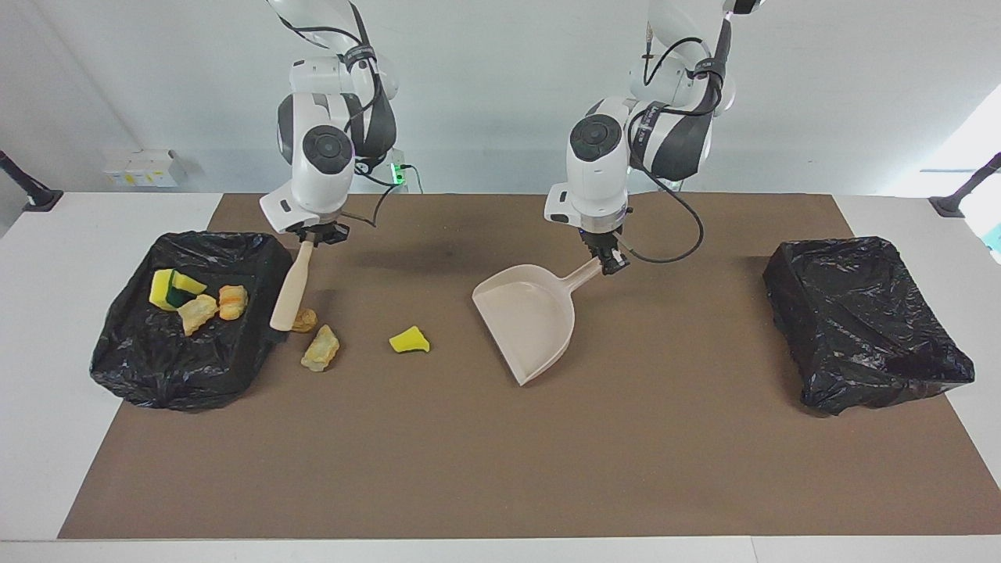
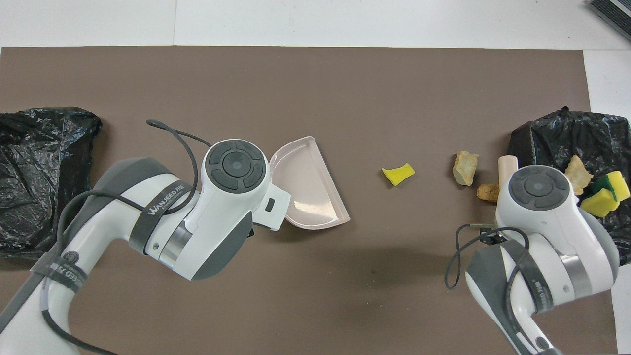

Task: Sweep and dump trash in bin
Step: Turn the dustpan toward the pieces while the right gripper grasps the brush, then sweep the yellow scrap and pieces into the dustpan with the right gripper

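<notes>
Right end effector (image 1: pixel 317 234) grips brush (image 1: pixel 288 293) handle beside orange-brown lump (image 1: pixel 305 318); left end effector (image 1: pixel 608 262) holds dustpan (image 1: pixel 528 317) by handle. Loose foam scraps (image 1: pixel 321 348) on bench look light, soft (push, don't pinch).

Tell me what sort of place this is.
Probably a robot lab test bench: a bare white table with a brown mat, staged sponge scraps, and bag-lined bins at either end.

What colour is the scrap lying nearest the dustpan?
Yellow; the scrap shows best in the facing view.
</notes>
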Action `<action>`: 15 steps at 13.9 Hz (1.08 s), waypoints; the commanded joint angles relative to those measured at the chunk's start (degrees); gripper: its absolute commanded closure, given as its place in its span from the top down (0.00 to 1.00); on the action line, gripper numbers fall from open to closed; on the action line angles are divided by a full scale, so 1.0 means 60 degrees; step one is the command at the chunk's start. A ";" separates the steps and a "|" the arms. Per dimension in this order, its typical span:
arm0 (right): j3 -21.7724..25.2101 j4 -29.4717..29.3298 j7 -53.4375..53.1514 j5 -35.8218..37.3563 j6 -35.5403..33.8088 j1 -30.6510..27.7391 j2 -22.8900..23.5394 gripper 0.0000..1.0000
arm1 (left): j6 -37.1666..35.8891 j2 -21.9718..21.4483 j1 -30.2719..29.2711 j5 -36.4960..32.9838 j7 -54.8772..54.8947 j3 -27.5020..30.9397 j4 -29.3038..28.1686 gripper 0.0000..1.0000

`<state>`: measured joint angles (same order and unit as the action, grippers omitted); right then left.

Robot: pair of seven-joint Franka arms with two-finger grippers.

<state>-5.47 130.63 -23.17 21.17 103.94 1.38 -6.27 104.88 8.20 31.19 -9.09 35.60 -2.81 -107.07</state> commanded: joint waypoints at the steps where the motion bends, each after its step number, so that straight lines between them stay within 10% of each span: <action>1: -0.0143 0.0464 0.0243 0.0206 0.0706 -0.0331 -0.0011 0.00 | 0.0478 -0.0401 -0.0013 -0.0417 0.1444 0.0043 -0.0523 0.00; 6: -0.0217 0.0582 0.0887 -0.0172 0.1923 -0.0480 0.0517 0.00 | 0.1606 -0.0372 -0.1052 -0.0432 0.3922 0.0028 -0.0919 0.00; 15: -0.0217 -0.0996 0.1359 -0.3587 0.0845 0.1864 0.1001 0.00 | 0.2133 0.0082 -0.1214 -0.0432 0.4013 0.0028 -0.0831 0.00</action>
<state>-6.96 129.77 -14.41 1.47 113.29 11.76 -1.99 115.53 8.72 23.73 -10.87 59.63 -2.91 -111.07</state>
